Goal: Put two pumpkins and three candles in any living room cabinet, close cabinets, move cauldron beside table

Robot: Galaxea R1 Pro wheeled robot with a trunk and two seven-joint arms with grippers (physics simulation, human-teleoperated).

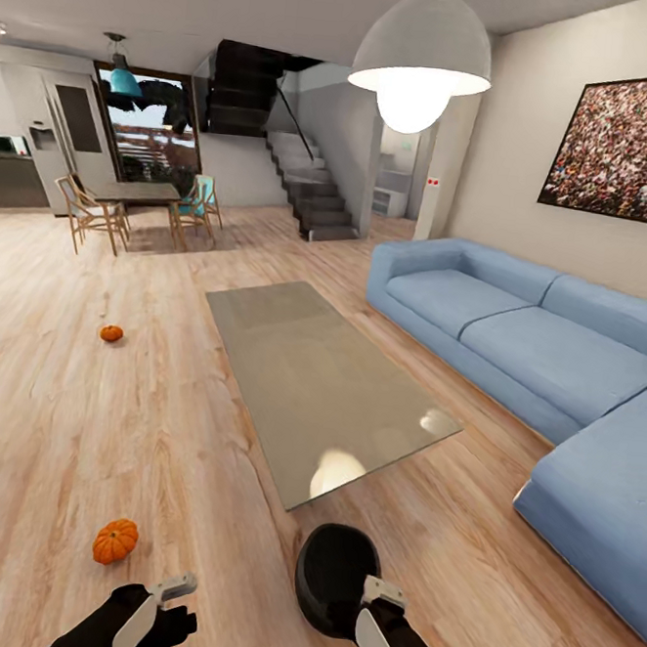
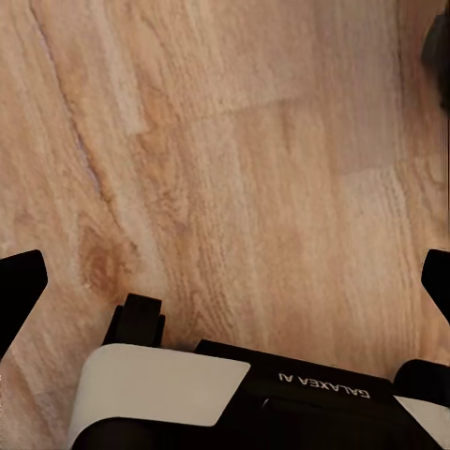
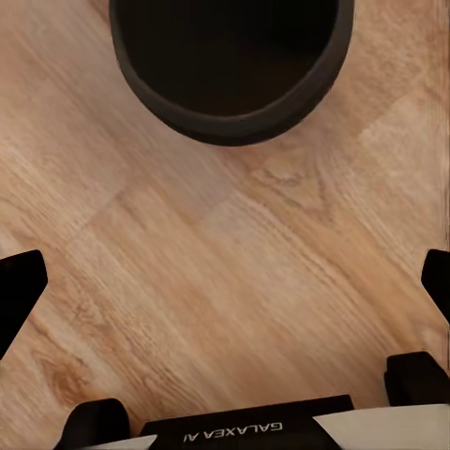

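- Both grippers hang low over pale wood-plank floor point(image 1: 109, 422): left gripper point(image 2: 225, 277) and right gripper point(image 3: 225, 277) gape wide, holding nothing.
- Black cauldron point(image 1: 333, 575) stands on the floor just ahead of the right gripper, near the low glass table point(image 1: 318, 382).
- Two pumpkins lie leftward: the near pumpkin point(image 1: 115, 541), the far pumpkin point(image 1: 112, 332).
- Blue sofa point(image 1: 545, 372) lines the right wall.

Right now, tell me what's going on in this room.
The robot stands on the wooden floor of a living room with both arms low and nothing held. The left gripper and right gripper each hang over bare floor with jaws spread wide. The black cauldron sits on the floor just ahead of the right arm, near the low glass table. Two pumpkins lie loose: one near the left arm, the other farther off. A blue sofa lines the right wall.
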